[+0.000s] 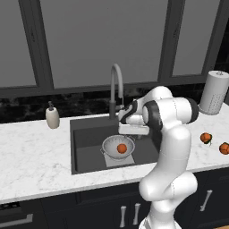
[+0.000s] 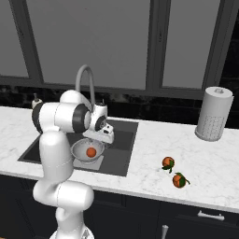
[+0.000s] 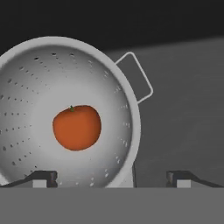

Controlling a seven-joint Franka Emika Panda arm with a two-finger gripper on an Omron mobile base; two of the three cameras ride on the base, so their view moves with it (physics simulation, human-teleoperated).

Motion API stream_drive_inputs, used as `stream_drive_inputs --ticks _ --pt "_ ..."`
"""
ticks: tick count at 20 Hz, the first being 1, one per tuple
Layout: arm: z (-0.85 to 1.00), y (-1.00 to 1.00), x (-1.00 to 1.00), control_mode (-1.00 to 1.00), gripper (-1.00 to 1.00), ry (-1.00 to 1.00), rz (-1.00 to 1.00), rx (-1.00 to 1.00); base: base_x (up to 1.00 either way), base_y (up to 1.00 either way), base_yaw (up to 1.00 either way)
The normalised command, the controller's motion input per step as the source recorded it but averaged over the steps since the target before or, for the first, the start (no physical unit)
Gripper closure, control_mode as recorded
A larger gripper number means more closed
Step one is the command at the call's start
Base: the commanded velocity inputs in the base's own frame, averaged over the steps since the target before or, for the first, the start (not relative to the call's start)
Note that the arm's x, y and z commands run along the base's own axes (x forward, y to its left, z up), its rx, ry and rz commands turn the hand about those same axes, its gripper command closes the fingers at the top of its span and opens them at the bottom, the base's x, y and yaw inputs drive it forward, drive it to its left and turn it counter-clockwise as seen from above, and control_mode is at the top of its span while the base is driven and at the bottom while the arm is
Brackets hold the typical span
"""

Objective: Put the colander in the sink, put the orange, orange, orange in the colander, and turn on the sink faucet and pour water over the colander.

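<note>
Left to right along the marble counter (image 1: 31, 152): a beige soap dispenser (image 1: 52, 117) stands upright on the slab, well apart from the left edge of the sink (image 1: 85, 143). Behind it runs a dark backsplash under tall windows.

The sink is a dark recessed basin. The colander (image 1: 117, 146) sits on its floor, upright, over the lighter square patch. One orange (image 1: 121, 148) lies inside the colander, near the bottom of the bowl. In the hand view the orange (image 3: 77, 127) rests just off centre in the perforated bowl, with a tiny green speck at its top, and one wire side handle of the colander (image 3: 26, 87) sticks out over the dark sink floor.

The sink faucet (image 1: 116, 87) rises behind the basin, its arched spout curving toward the basin.

My gripper (image 1: 133, 130) hangs above the colander, just beside its right rim in the left base view. My fingers stand wide apart and hold nothing; the fingertips (image 3: 43, 178) flank the near rim of the colander in the hand view. My own forearm and elbow block the right part of the basin from the left base camera.

Right of the sink, two more oranges lie on the counter near each other: one orange (image 2: 168, 163) closer to the basin, the other orange (image 2: 179, 180) further right and nearer the front edge. A perforated paper towel holder (image 2: 214, 114) stands upright at the far right
</note>
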Motion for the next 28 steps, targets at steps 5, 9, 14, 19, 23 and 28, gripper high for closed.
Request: stream_drive_inputs --ticks 5,9,14,19,23,28 --pt "0.26 -0.88 -0.29 -1.00 -1.00 0.00 0.00 0.00 0.00 0.00 0.00" --pt "0.46 -0.61 -0.24 -1.00 -1.00 0.00 -0.03 0.00 0.00 0.00 0.00" --pt "0.59 -0.20 -0.43 -1.00 -1.00 -0.06 -0.02 -0.01 0.00 0.00 0.00" --pt "0.48 -0.14 -0.69 -1.00 -1.00 -0.18 -0.02 -0.04 0.00 0.00 0.00" --pt "0.56 -0.06 -0.47 -1.00 -1.00 -0.01 -0.08 0.00 0.00 0.00 0.00" --pt "0.30 -0.47 -0.33 -1.00 -1.00 0.00 -0.09 -0.02 0.00 0.00 0.00"
